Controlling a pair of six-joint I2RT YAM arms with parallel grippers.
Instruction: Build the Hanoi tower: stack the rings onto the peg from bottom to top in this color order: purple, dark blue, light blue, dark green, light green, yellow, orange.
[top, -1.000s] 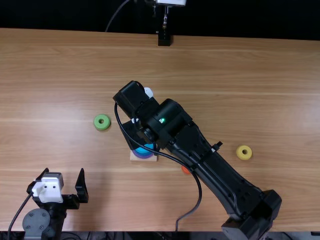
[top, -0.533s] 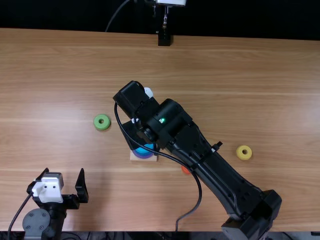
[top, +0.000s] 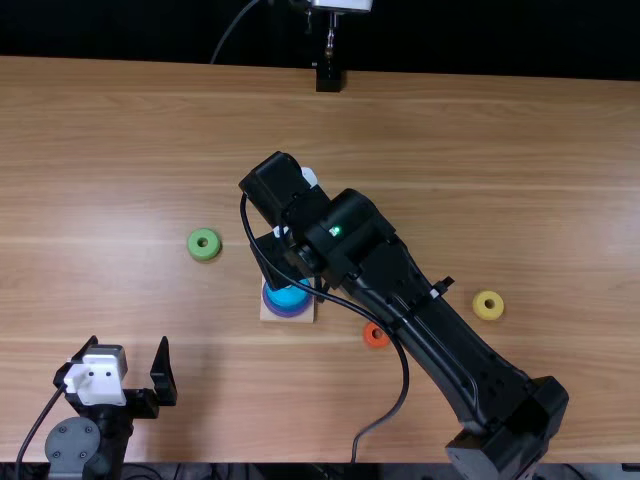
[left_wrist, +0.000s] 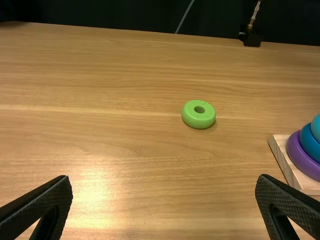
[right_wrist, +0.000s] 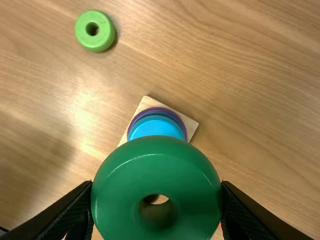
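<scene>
Ring of glossy dark green (right_wrist: 152, 160), thick and round, hangs pinched between the flat black fingers of the right gripper (right_wrist: 157, 185), and here's what matters: where's the stack? In the top view it peeks out on the table's near-edge side of that wrist: a wide purple ring (left_wrist: 302, 162), a dark blue ring (left_wrist: 311, 144), then a light blue ring (right_wrist: 152, 127), all on a square pale wooden base (right_wrist: 190, 125). The right wrist view has the held ring partly covering them, clear above, it seems. Small shift to centre, I'd say, then straight down; whether hole and peg line up, I can't tell. Left gripper (top: 128, 342), fingers spread, sits well apart, nearer the small light green ring (top: 203, 256), probably next.
</scene>
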